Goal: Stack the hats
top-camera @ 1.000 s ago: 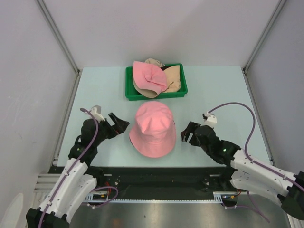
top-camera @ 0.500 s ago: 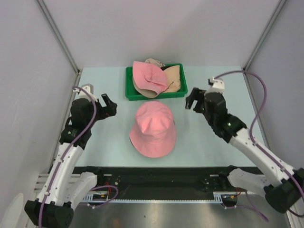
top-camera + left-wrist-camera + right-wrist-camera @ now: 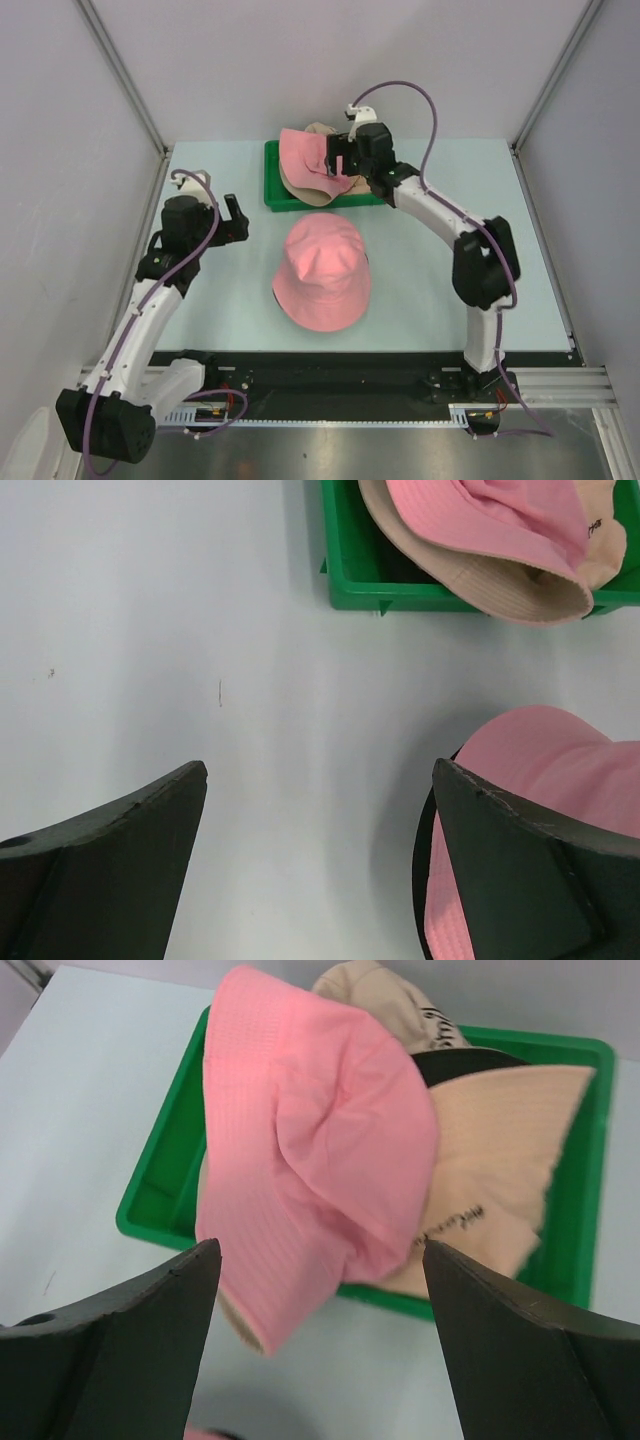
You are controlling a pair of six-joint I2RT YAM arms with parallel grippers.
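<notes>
A pink hat (image 3: 322,270) lies crown up in the middle of the table; its edge also shows in the left wrist view (image 3: 545,770). In the green tray (image 3: 275,200) a second pink hat (image 3: 310,1150) lies crumpled over beige hats (image 3: 500,1150), its brim hanging over the tray's near wall. A dark piece (image 3: 465,1060) shows between them. My right gripper (image 3: 340,165) hovers open just above this pile (image 3: 322,1247), holding nothing. My left gripper (image 3: 240,220) stands open and empty over bare table (image 3: 320,768), left of the middle hat.
The tray (image 3: 345,580) sits at the back centre of the pale table. Grey walls with metal posts close in both sides. A black rail runs along the near edge by the arm bases.
My right arm has swung from the right of the middle hat up and across to above the tray, jaws widening slightly. My left arm has pulled back to the left and stayed open.
</notes>
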